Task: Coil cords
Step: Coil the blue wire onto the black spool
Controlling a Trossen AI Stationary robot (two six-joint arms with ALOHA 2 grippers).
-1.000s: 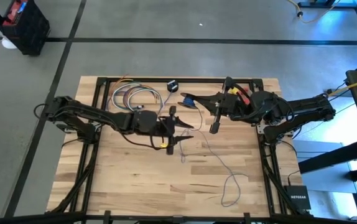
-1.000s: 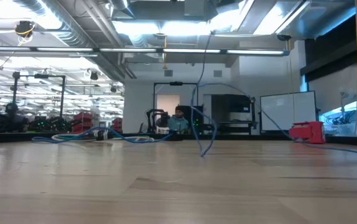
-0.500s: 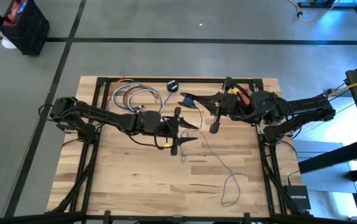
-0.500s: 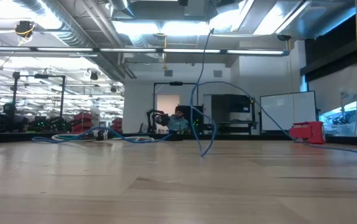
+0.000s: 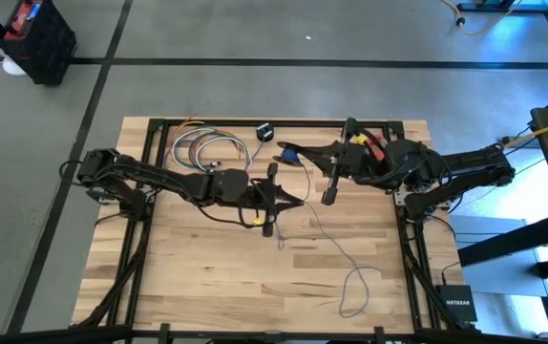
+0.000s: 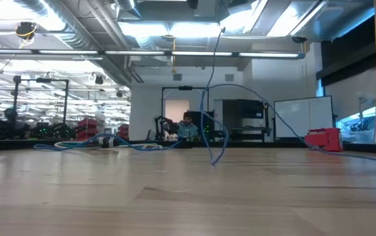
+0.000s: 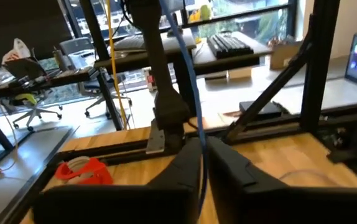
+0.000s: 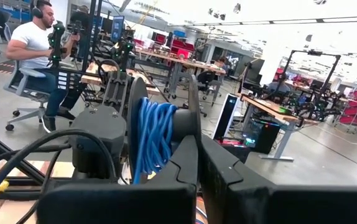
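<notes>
My left gripper (image 5: 286, 202) is clamped on the blue cord (image 5: 336, 250) mid-table; my right gripper (image 5: 329, 196), shut, carries a wound blue bundle (image 8: 152, 134). Much cord still trails loose toward the table's near right corner, uncoiled

Both arms reach inward, hands closed.
Left hand (image 5: 288, 202) at mid-desk; right hand (image 5: 280, 151) farther back.

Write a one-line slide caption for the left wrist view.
Left claw shut on the thin blue cord, which rises in a slack curve toward the right arm above the wooden table.
</notes>
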